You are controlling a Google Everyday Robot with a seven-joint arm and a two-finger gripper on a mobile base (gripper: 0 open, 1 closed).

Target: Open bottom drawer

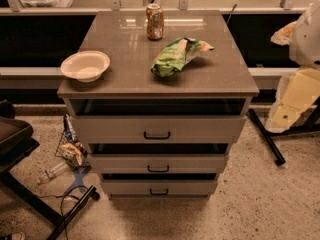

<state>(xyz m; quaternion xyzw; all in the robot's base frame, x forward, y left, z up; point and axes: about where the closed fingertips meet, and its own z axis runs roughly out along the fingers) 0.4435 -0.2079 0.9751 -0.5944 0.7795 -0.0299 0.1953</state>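
The bottom drawer (159,185) is the lowest of three grey-beige fronts on the cabinet, with a small black bar handle (159,192). A dark gap shows above its front, as above the middle drawer (158,163) and the top drawer (157,129). My arm shows at the right edge. The gripper (286,112) is a pale cream shape hanging to the right of the cabinet above the height of the cabinet top, well apart from the bottom drawer's handle and touching nothing.
On the cabinet top (125,74) stand a white bowl (85,65), a can (155,21) and a green snack bag (178,55). A wire basket with litter (70,149) and a black stand (30,184) are at the left. A black leg (267,139) lies on the floor at the right.
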